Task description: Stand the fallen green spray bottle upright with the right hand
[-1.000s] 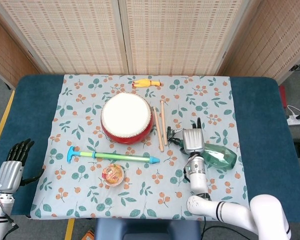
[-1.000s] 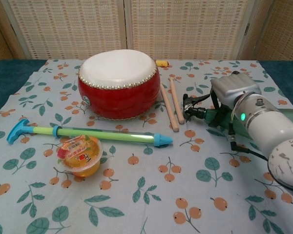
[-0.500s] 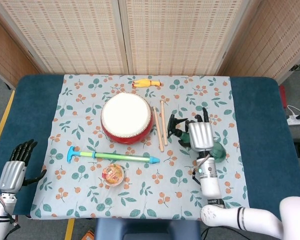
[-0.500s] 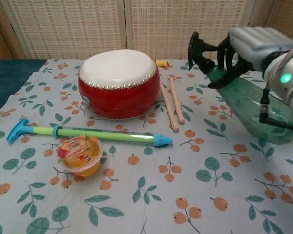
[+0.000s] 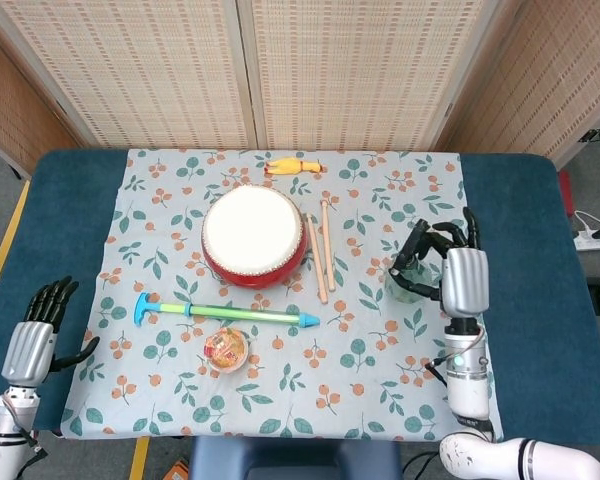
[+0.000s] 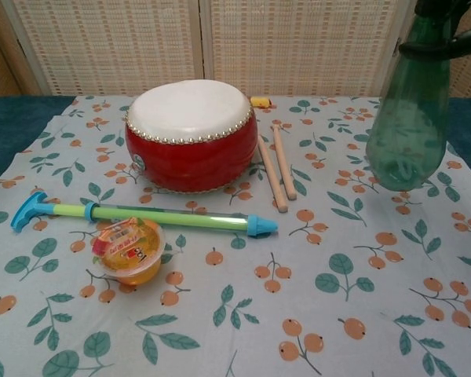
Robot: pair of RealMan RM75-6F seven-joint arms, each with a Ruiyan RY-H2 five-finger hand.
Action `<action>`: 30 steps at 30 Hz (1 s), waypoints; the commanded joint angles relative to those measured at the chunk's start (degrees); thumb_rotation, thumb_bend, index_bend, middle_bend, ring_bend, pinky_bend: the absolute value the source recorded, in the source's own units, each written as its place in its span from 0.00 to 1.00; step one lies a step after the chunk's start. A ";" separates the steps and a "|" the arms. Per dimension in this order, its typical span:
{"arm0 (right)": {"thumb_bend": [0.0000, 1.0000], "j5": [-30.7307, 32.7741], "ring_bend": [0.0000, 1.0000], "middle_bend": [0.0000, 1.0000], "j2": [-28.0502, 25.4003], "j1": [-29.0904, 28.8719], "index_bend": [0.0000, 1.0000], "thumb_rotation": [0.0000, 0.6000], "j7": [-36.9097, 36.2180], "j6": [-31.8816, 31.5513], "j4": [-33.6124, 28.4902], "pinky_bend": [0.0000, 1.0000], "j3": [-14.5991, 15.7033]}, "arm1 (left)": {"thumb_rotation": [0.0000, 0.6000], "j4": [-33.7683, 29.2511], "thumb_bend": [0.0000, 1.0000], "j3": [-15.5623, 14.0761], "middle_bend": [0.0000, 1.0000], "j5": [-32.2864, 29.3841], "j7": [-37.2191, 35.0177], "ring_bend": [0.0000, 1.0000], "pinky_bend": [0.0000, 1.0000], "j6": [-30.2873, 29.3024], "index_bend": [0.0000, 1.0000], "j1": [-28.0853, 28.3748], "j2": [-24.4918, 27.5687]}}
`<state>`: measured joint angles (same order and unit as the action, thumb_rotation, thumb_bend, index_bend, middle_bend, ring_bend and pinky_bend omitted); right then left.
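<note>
The green spray bottle (image 6: 408, 118) is upright at the right of the flowered cloth (image 6: 243, 314), its base at or just above the cloth; which, I cannot tell. My right hand (image 5: 458, 275) holds it near the top, with dark fingers (image 6: 449, 43) wrapped around its neck at the chest view's upper edge. From the head view the bottle (image 5: 404, 283) shows from above, mostly hidden under the fingers. My left hand (image 5: 32, 340) hangs off the cloth's left side, holding nothing, fingers extended.
A red drum (image 6: 192, 133) stands mid-cloth with two wooden sticks (image 6: 275, 177) to its right. In front lie a green and blue tube (image 6: 141, 214) and a jelly cup (image 6: 128, 250). A yellow toy (image 5: 292, 166) lies at the back.
The right hand has raised the bottle from lying to upright and carried it right and up. The left hand has barely shifted.
</note>
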<state>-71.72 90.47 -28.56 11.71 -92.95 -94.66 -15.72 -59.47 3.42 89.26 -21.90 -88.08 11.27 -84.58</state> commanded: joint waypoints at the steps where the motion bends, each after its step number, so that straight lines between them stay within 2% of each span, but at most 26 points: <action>1: 0.09 -7.37 0.29 0.61 6.15 3.06 0.73 1.00 -20.12 -5.84 12.42 0.06 -1.25 | 1.00 0.32 0.22 -0.03 0.00 0.20 -0.04 0.00 0.01 -0.37 0.00 0.00 -0.44; 5: 0.09 -8.82 0.29 0.61 11.32 2.31 0.73 1.00 -34.44 -5.99 23.90 0.06 -2.69 | 1.00 0.76 0.22 -0.11 0.00 0.63 -0.29 0.00 0.01 -1.22 0.00 -0.07 -0.87; 10: 0.09 -6.55 0.29 0.61 15.77 1.57 0.73 1.00 -43.76 -1.71 32.94 0.06 -3.76 | 1.00 1.43 0.22 -0.28 0.00 0.56 -0.29 0.00 0.01 -0.70 0.00 0.10 -1.23; 14: 0.09 -4.73 0.29 0.61 17.82 1.22 0.72 1.00 -47.20 1.67 37.04 0.06 -4.49 | 1.00 1.59 0.22 -0.43 0.00 0.60 -0.15 0.00 0.01 -0.21 0.00 0.35 -1.35; 18: 0.09 -3.86 0.29 0.61 19.14 1.00 0.72 1.00 -47.39 2.98 39.04 0.06 -5.23 | 1.00 1.71 0.22 -0.64 0.00 0.54 -0.11 0.00 0.01 0.68 0.00 0.67 -1.39; 22: 0.09 -3.22 0.29 0.61 18.55 0.90 0.72 1.00 -45.63 3.07 37.67 0.06 -6.70 | 1.00 1.54 0.22 -0.75 0.00 0.41 0.63 0.00 0.01 1.07 0.00 0.74 -1.23; 25: 0.09 -3.20 0.29 0.61 16.98 1.05 0.72 1.00 -42.13 2.67 34.41 0.06 -7.43 | 1.00 1.42 0.22 -0.85 0.00 0.53 0.45 0.00 0.01 0.97 0.00 0.74 -1.11; 30: 0.10 -2.03 0.29 0.61 13.60 2.07 0.72 1.00 -29.99 2.68 26.06 0.06 -7.49 | 1.00 1.23 0.22 -1.04 0.00 0.59 0.34 0.00 0.01 1.13 0.00 0.77 -0.93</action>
<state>-74.64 106.34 -27.16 -24.81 -90.32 -63.68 -22.97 -58.24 2.39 89.86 -21.56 -86.96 12.03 -85.51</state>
